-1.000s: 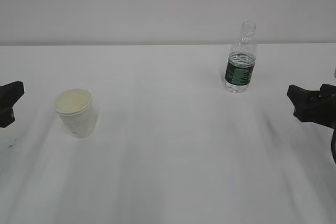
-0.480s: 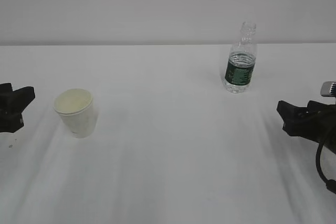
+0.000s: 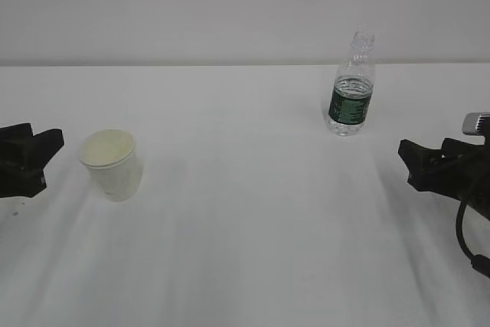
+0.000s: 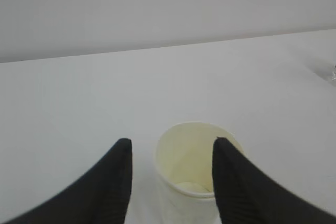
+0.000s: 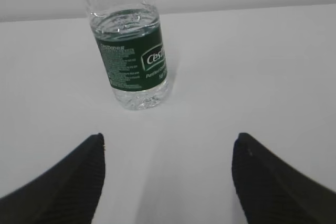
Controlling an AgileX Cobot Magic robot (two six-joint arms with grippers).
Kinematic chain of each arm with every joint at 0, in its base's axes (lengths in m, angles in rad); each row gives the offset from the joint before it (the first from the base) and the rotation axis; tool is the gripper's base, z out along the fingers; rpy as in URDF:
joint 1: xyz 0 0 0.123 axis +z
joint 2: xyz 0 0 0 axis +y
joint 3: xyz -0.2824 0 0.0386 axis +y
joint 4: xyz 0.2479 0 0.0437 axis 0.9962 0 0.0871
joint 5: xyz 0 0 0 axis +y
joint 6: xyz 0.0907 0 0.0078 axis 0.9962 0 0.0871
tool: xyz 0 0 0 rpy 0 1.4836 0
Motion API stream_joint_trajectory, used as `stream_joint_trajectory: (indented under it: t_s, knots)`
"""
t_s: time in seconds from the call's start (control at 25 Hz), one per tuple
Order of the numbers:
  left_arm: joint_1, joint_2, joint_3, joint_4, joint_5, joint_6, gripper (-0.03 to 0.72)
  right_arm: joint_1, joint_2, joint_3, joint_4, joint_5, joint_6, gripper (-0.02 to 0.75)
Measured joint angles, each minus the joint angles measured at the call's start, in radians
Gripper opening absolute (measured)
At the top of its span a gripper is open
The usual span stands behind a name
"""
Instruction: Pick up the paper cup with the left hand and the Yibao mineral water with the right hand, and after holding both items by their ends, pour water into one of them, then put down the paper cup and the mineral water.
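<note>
**Ana:** Beside the paper cup point(image 3: 112, 163), on its left, the left end effector point(image 3: 52, 147) has crept in over the last second. It sat right at the frame edge then; now its tips are near the cup, though not touching.

**Ben:** Released or clenched?

**Ana:** Released, holding nothing. In the left wrist view the two fingers point(image 4: 118, 171) stand apart with the cup partly between them and partly behind the right one, so I judge the approach slightly off centre. The cup stands upright on the white counter point(image 3: 245, 227).

**Ben:** And the Yibao mineral water point(image 3: 351, 89)?

**Ana:** Upright, uncapped, well to the right of the cup and farther back on the counter. The right end effector point(image 3: 408, 157) has also advanced from the frame edge, but it is well apart from the bottle. Its jaws are spread wide and empty; in the right wrist view the bottle point(image 5: 130, 51) stands ahead, nearer the left finger point(image 5: 79, 177).

**Ben:** So what does that mean for the task?

**Ana:** Both reaches are under way, neither pickup is done. The left looks closest to closing; the right has more ground to cover.
</note>
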Motion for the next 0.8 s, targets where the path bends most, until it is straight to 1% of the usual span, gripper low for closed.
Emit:
stream_joint_trajectory:
  t_s: [0.28,0.6,0.8]
  knots:
    - [0.000,0.090,-0.003,0.032,-0.129,0.000,0.349,0.000,0.048,-0.053,-0.040,-0.006,-0.009,0.571]
    - [0.000,0.098,-0.004,0.092,-0.147,-0.001,0.349,0.000,0.119,-0.134,-0.107,-0.006,-0.009,0.571]
    - [0.000,0.098,-0.004,0.113,-0.151,-0.001,0.349,0.000,0.123,-0.171,-0.124,-0.006,-0.040,0.571]
